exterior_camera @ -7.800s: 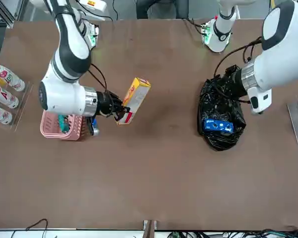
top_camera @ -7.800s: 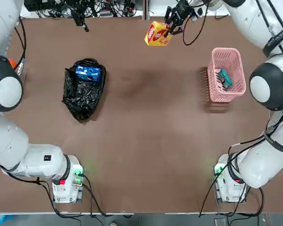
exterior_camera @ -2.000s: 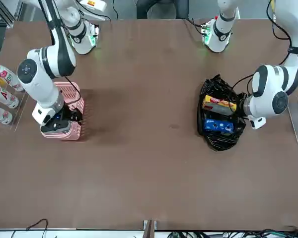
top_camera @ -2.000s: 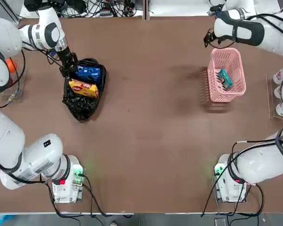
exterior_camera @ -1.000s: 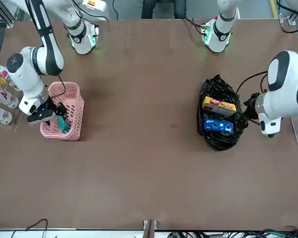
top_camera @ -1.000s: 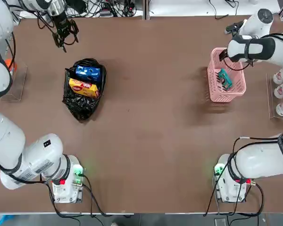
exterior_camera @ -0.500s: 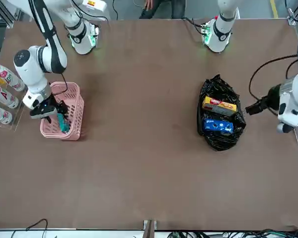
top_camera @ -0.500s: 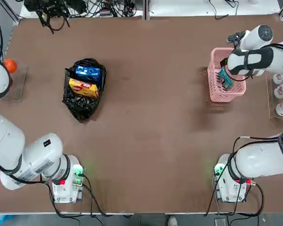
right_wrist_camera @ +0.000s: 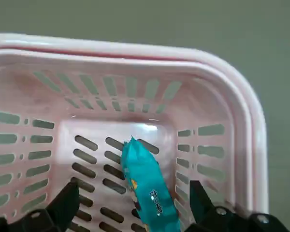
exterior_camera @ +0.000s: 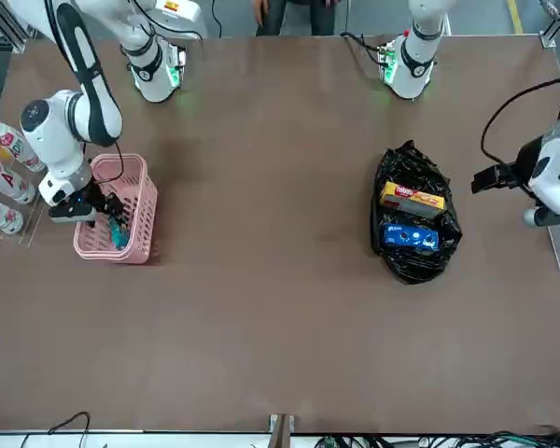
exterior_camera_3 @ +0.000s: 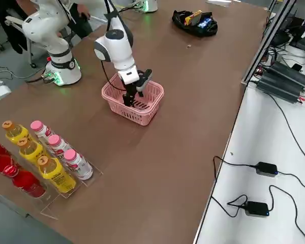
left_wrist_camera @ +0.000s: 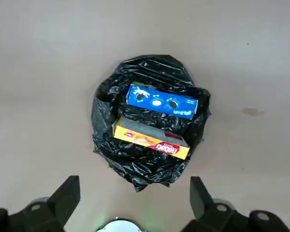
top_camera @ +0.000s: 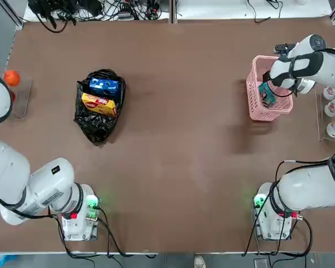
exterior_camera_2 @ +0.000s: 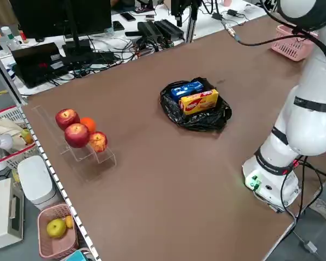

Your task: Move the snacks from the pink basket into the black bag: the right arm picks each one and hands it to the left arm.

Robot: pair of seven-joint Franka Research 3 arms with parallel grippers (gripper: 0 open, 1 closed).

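The teal snack (right_wrist_camera: 147, 188) lies in the pink basket (right_wrist_camera: 222, 121) below the right gripper (right_wrist_camera: 130, 203)'s spread jaws.

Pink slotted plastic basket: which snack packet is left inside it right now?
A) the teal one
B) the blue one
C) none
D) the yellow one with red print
A: only the teal packet lies in the pink slotted plastic basket; the blue packet and yellow packet sit in the glossy black plastic bag.

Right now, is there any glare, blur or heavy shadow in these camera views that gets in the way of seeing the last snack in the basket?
Right wrist view: the teal snack is sharp, with only a small bright sheen on the floor of the pink basket behind it. Top view: the right gripper covers part of the packet, with a soft shadow on the table beside the basket. Front view: evenly lit, no glare.
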